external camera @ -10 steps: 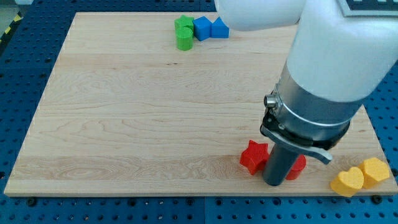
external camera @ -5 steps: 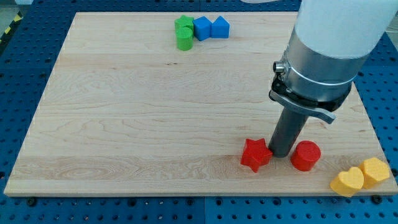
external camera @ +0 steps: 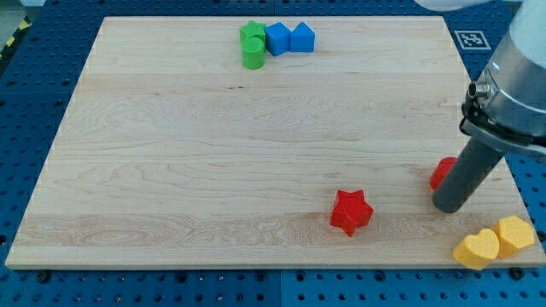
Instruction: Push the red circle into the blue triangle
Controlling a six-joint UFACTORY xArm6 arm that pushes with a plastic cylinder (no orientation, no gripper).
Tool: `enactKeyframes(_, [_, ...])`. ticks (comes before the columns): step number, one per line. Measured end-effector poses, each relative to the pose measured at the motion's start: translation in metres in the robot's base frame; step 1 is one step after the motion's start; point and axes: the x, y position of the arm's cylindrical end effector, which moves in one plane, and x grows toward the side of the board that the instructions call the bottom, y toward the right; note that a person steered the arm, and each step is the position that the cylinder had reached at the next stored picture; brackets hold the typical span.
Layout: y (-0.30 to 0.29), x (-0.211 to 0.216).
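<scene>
Your tip [external camera: 447,207] is touching the red circle [external camera: 441,171]; the red star [external camera: 351,211] is sitting nearby, the blue triangle [external camera: 302,37] well apart; there's no end effector jaw to judge.

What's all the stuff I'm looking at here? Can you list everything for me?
wooden board: one, light wood, fills most of the view, on a blue perforated surface.
green blocks: two, green, shapes unclear, stacked close at the view's top.
blue cube: one, blue, right beside the green blocks.
blue triangle: one, blue, touching the blue cube's right side.
red star: one, red, lower middle-right.
red circle: one, red, far right, partly hidden behind the rod.
yellow blocks: two, yellow, one heart-like, bottom right corner.
my tip: one, dark rod end, just below the red circle, apparently touching it.
</scene>
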Motion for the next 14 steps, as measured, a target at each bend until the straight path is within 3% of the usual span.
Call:
enactKeyframes(2, [0.001,-0.06])
enactKeyframes(4, [0.034,-0.034])
enactKeyframes(5, [0.069,-0.047])
enactKeyframes(8, [-0.01,-0.113])
enactKeyframes(10, [0.03,-0.073])
enactKeyframes(11, [0.022,-0.056])
enactKeyframes(12, [-0.02,-0.071])
enactKeyframes(14, [-0.098,-0.154])
